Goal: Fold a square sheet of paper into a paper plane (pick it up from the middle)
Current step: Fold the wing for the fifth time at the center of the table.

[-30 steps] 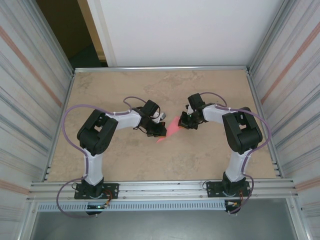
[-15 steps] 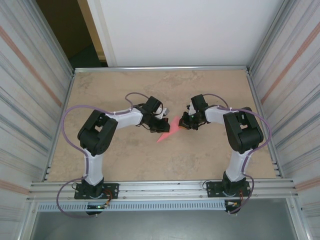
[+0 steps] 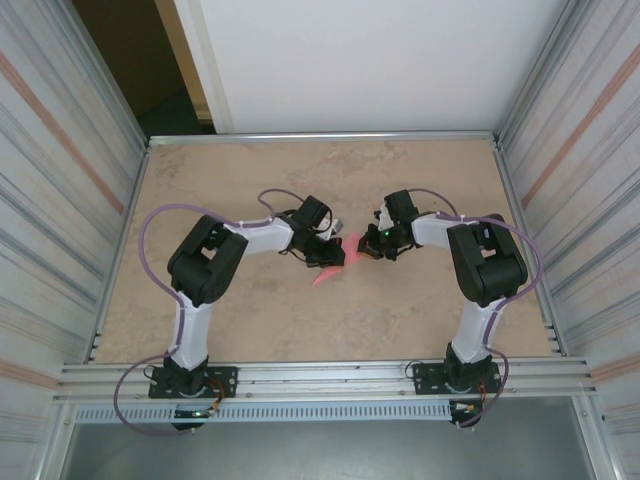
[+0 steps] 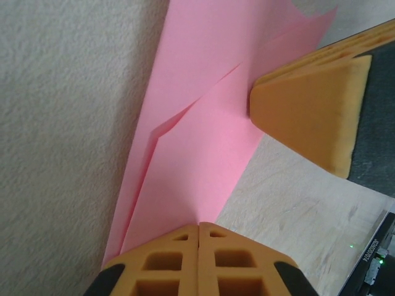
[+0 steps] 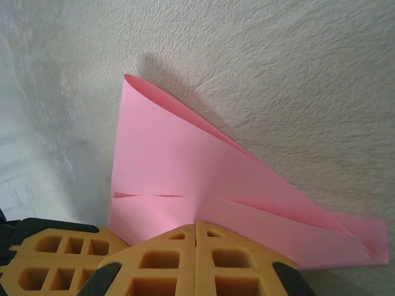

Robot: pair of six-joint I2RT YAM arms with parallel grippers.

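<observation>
Over the last second the left arm (image 3: 245, 240) has shifted its wrist slightly toward 3 o'clock, closing only a little of the gap to the right arm (image 3: 440, 232). The pink patch between them is still a narrow wedge. I read this as the two layers being brought together along the centre crease, which puts the work in its later folds.

The paper plane (image 3: 331, 267), only partly formed, sits over the middle of the desk (image 3: 300, 180), with its sharp tip toward 7 o'clock in the top view. From above it is hard to tell whether it rests on the surface. The left wrist view shows it (image 4: 185, 148) as two overlapping layers with a slanting crease. In the right wrist view it (image 5: 179, 172) runs to a blunt, squared end at 4 o'clock, and at 11 o'clock a rounded fold stands open, not yet flattened.

The left jaws are closed and pressing on the paper, which runs on beneath them. The right jaws are pressing on it the same way. An orange pad (image 4: 308, 117) of the right arm meets the sheet's edge at 2 o'clock in the left wrist view.

Both arms are bent at the elbow and face each other, the left forearm pointing to 3 o'clock and the right to 9.
</observation>
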